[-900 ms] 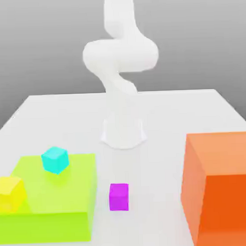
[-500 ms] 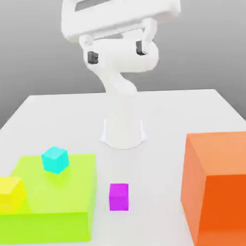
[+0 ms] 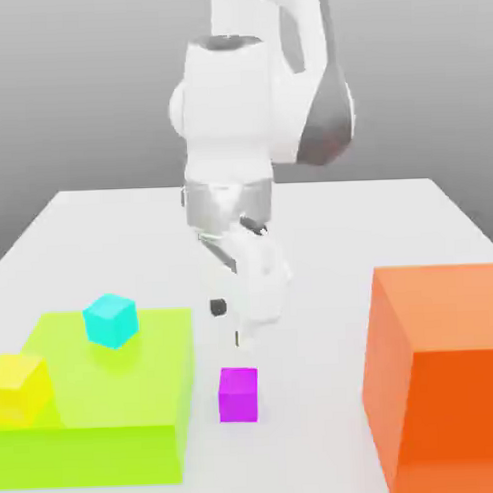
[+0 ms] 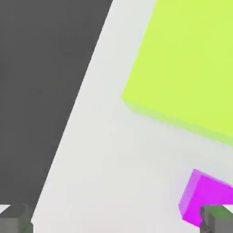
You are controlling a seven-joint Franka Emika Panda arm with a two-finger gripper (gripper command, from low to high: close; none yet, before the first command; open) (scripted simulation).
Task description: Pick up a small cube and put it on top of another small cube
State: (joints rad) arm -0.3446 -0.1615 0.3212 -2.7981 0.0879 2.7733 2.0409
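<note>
Magenta cube [image 3: 238,394] — just below open claw [image 3: 229,321].

Glossy white rounded arm [image 3: 246,110] with grey joint shading and dark-padded gripper [image 3: 228,316].

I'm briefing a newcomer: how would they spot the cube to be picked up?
Find the lime-green flat block on the exterior view's left. On the table beside it sits the small magenta cube. It alone rests on the table; the cyan cube and yellow cube sit atop the block.
</note>
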